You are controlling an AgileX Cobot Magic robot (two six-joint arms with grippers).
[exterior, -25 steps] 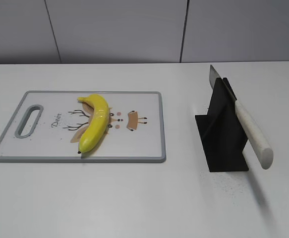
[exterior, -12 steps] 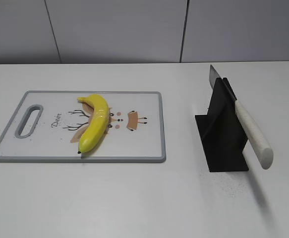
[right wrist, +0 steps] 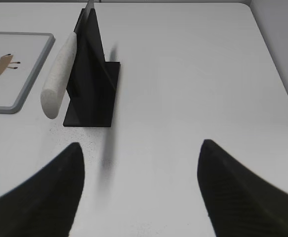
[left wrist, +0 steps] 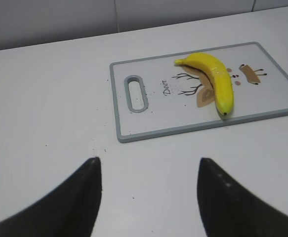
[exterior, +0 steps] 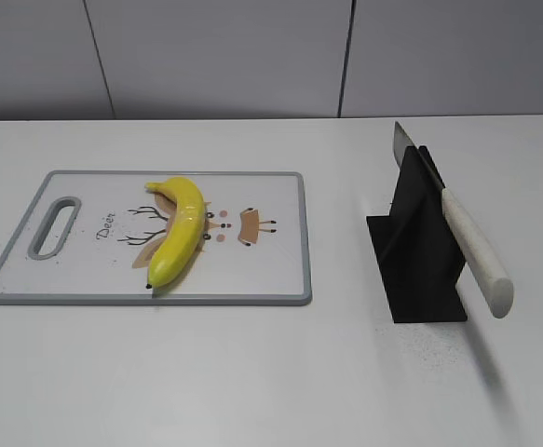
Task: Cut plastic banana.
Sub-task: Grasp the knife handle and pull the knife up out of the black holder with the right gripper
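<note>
Neither gripper appears in the exterior view, which shows only the table (exterior: 252, 372): the banana (exterior: 180, 231) lies on the cutting board (exterior: 280, 261) at the left, its stem end toward the far edge, and the knife (exterior: 457, 228) rests slanted in a black stand (exterior: 418, 251) at the right, well apart from the board, its pale handle jutting toward the camera.

From the left wrist view, the left gripper (left wrist: 148, 197) hangs spread wide and empty above bare table, short of the board's near edge; the banana sits across the deer print beyond it.

From the right wrist view, the right gripper (right wrist: 141, 192) is likewise wide apart and holds nothing, with the knife and stand ahead and to its left.

Nothing has been grasped yet, so the risks lie ahead (and they are guesses). The handle overhangs the stand, so a grip taken off-centre could lever the blade out crookedly or tip the light stand over. The curved banana lies loose on the board and would likely roll or skid under the blade unless the left gripper steadies it.

Only the dark finger ends of each gripper show, cut off by the frame's lower edge; the blade is mostly hidden in the stand.
</note>
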